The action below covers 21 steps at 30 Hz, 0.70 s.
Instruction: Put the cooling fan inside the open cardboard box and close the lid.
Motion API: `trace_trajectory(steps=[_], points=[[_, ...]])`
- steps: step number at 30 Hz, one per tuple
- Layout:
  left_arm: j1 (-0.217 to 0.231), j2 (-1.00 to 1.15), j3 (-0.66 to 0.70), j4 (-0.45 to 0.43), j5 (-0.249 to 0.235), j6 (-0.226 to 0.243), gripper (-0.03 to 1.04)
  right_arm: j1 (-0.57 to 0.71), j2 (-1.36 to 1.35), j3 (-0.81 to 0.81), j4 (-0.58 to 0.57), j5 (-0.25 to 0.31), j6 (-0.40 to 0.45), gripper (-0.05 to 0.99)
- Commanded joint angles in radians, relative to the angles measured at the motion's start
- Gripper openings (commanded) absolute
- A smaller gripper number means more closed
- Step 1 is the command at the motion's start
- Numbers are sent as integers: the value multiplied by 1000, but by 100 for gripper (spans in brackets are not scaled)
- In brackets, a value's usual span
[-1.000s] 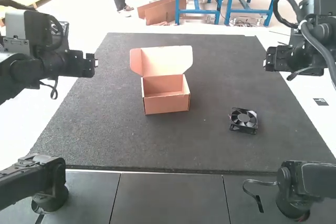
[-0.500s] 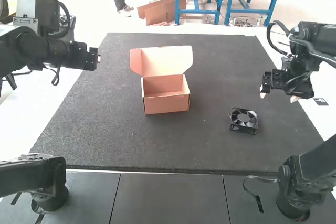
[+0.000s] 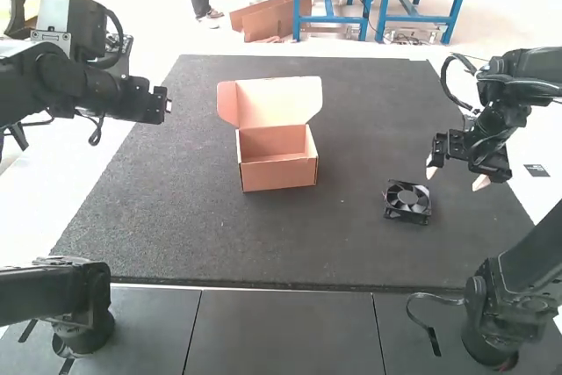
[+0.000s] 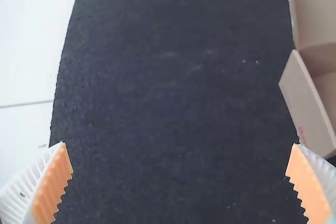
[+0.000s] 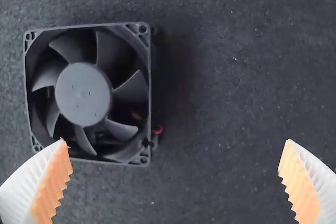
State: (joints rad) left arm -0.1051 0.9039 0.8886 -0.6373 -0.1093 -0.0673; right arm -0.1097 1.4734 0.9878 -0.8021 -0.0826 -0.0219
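The fan point(image 3: 407, 202) is lying flat on the black mat point(image 3: 176, 208), to the right of the box point(image 3: 277, 157) and slightly nearer, well apart from it. The box is standing at mid-mat, its top open and its lid tipped up along the far side. The right gripper point(image 3: 457, 173) is hanging just right of and beyond the fan, pointing down. Its white ribbed fingers point(image 5: 44, 182) are spread wide and holding nothing, and in the right wrist view the fan is sitting closer to one finger than the other. The left gripper point(image 3: 162, 104) is hovering over the mat's far left part, left of the box, with its fingers also wide apart and empty.
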Motion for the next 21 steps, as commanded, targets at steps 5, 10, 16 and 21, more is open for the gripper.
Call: trace_trajectory(steps=[5, 10, 16, 21], points=[[-5, -8, 38, 2, 20, 6, 97, -15, 57, -12, 11, 12, 10, 90], [-7, -8, 38, 1, 23, 3, 97, -15, 103, -12, 41, 17, 20, 90], [-4, -10, 38, 2, 28, 0, 97, -15, 156, -14, 49, 26, 27, 90], [-2, -10, 38, 5, 30, -2, 97, -16, 179, -23, 72, 32, 30, 90]])
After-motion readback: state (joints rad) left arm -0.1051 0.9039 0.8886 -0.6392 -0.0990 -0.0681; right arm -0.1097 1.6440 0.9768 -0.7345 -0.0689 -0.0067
